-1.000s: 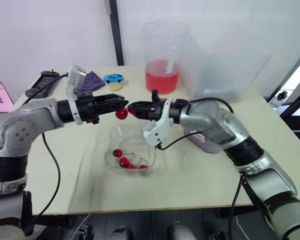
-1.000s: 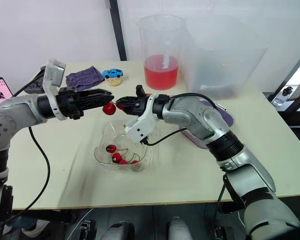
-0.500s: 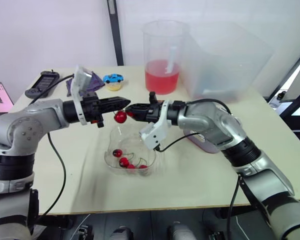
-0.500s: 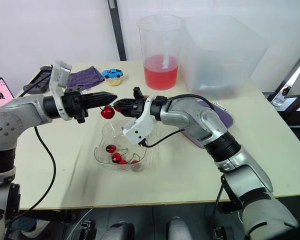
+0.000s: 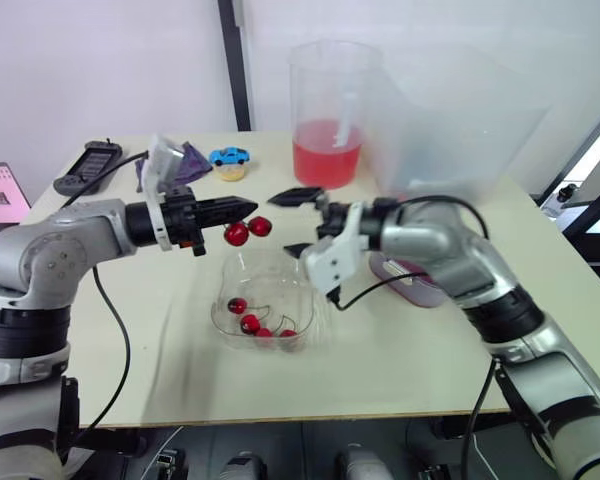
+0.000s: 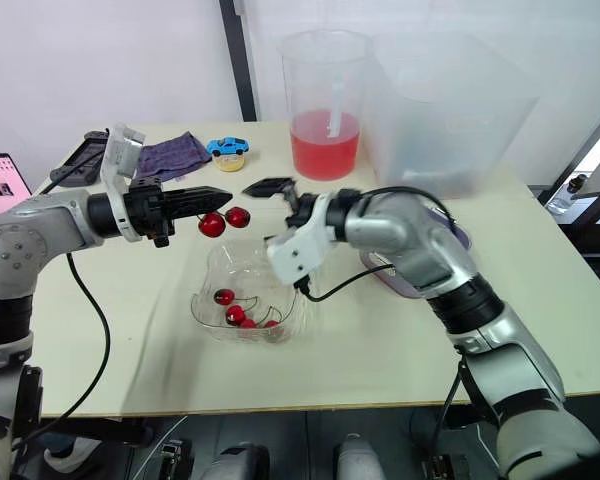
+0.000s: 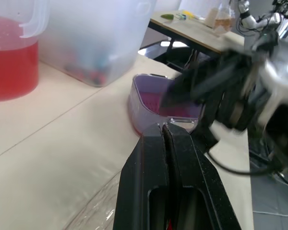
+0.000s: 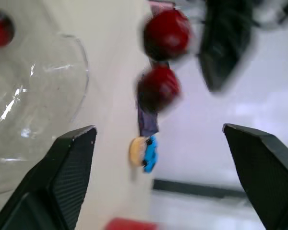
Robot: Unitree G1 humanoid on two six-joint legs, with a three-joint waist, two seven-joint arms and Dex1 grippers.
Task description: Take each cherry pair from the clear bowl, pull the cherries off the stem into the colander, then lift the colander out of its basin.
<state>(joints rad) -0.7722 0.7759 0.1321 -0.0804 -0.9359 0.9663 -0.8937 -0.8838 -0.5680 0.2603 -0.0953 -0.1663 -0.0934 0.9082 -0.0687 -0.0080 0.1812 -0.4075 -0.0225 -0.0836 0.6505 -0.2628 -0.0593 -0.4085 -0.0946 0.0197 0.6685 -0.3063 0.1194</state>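
Early going: the left end effector [image 5: 252,206], pressed together, pinches an unplucked cherry pair [image 5: 237,234] above the clear bowl's [image 5: 280,268] 12 o'clock rim, the right end effector [image 5: 280,222] spread wide at 3 o'clock, more cherries waiting below, the colander lift untouched.

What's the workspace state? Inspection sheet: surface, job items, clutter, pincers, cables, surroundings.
Surface: beige tabletop, no spills seen.
Job's things: clear plastic bowl holding red cherries; red cherry pair hanging above the bowl; purple basin behind the right arm, colander not discernible.
Clutter: clear pitcher of red liquid, translucent plastic tub, blue toy car, purple cloth, black handheld device.
Pincers: left pincer shut on the cherry pair; right pincer open, clear of the pair.
Cables: black cable hanging from the left arm; another loops under the right wrist.
Surroundings: white wall, black post.
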